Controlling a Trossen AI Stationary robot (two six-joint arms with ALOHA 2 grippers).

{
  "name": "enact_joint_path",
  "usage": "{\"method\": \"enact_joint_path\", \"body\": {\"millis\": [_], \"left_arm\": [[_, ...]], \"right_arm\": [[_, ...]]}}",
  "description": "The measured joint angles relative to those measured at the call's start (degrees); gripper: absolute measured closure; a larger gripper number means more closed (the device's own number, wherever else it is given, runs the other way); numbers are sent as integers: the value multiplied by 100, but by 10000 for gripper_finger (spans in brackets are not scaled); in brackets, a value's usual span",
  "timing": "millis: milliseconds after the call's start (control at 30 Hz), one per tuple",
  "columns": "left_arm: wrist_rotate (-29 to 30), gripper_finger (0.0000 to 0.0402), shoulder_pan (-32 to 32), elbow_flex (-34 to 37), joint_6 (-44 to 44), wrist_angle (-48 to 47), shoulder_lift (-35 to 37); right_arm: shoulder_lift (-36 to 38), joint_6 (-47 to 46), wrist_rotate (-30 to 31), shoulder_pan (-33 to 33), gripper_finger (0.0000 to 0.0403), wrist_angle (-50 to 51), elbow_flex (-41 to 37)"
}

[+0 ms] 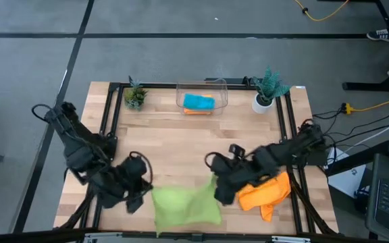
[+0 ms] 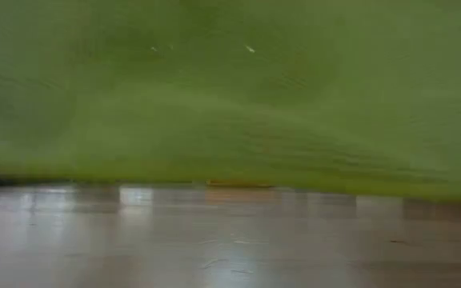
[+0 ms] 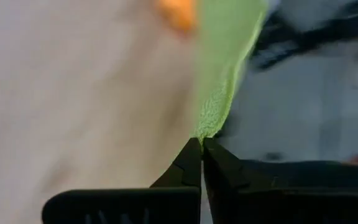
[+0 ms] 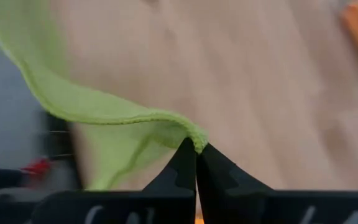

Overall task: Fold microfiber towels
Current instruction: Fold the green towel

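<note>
The lime green towel (image 1: pixel 186 206) is stretched between my two grippers at the table's near edge; it fills the upper part of the low view (image 2: pixel 230 96). My left gripper (image 1: pixel 148 194) is shut on its left corner, and my right gripper (image 1: pixel 216 187) is shut on its right corner. An orange towel (image 1: pixel 265 192) lies crumpled on the table, partly under the right arm. The teal-blue towel (image 1: pixel 198 101) lies on another orange towel (image 1: pixel 196 111) in the clear bin (image 1: pixel 202 83) at the far middle. My left gripper pinches the green towel's corner (image 3: pixel 209 127) between its two fingertips. The cloth runs away from the fingers, raised off the table. My right gripper pinches the towel's hemmed edge at a corner (image 4: pixel 194 140) between its two fingertips. The hem sags in a slack curve away from the fingers.
Two small potted plants (image 1: pixel 136 94) (image 1: pixel 267 88) stand at the far corners, either side of the bin. A black frame (image 1: pixel 113 108) runs around the tabletop. Bare wood (image 1: pixel 181 145) lies between the bin and the grippers.
</note>
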State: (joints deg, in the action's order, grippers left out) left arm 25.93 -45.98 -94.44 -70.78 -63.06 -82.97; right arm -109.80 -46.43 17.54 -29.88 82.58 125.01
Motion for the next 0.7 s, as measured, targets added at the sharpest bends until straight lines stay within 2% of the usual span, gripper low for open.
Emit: {"method": "enact_joint_path", "body": {"millis": [100, 167, 267, 433, 567, 700], "left_arm": [[-138, 401, 239, 211, -336, -1018, -107], [-288, 401, 417, 511, -414, -1368, -139], [-364, 401, 689, 1105, -338, -1397, -157], [-221, 402, 1268, 2088, 297, -1405, -159], [-146, 402, 1671, 2657, 693, -1406, -157], [-137, 401, 1801, 2840, 821, -1390, -156]], "right_arm": [[-355, 448, 79, 362, 403, 281, -4], [-599, 865, 159, 601, 403, 258, -41], [-910, 1377, 512, 949, 403, 147, -277], [-1203, 2152, 840, 1596, 403, -289, -832], [-1237, 2710, 833, 2039, 403, -1144, -1387], [-1237, 2727, 633, 2237, 403, -1337, -1591]]}}
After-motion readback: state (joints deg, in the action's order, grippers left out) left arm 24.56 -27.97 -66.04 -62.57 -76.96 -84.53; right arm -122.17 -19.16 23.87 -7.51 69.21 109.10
